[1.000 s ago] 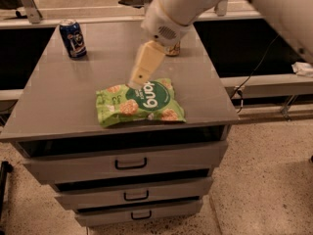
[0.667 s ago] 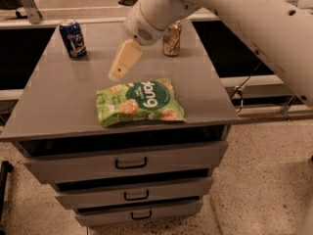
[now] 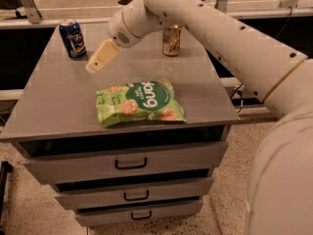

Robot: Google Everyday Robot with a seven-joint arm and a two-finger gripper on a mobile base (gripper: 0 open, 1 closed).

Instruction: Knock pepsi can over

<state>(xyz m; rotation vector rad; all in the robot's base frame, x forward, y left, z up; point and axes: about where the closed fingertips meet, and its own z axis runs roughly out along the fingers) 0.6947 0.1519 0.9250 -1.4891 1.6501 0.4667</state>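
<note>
The pepsi can (image 3: pixel 72 38), dark blue with white and red markings and a silver top, stands upright at the far left corner of the grey cabinet top (image 3: pixel 58 97). My gripper (image 3: pixel 93 67) hangs above the cabinet top, just right of and in front of the can, a short gap away and not touching it. The white arm reaches in from the right.
A gold can (image 3: pixel 171 40) stands upright at the far right of the top. A green snack bag (image 3: pixel 139 102) lies flat near the front edge. Drawers (image 3: pixel 132 163) are below. The top drops off on all sides.
My gripper has moved left across the cabinet top, from above the green bag towards the pepsi can. The can, gold can and bag have not moved.
</note>
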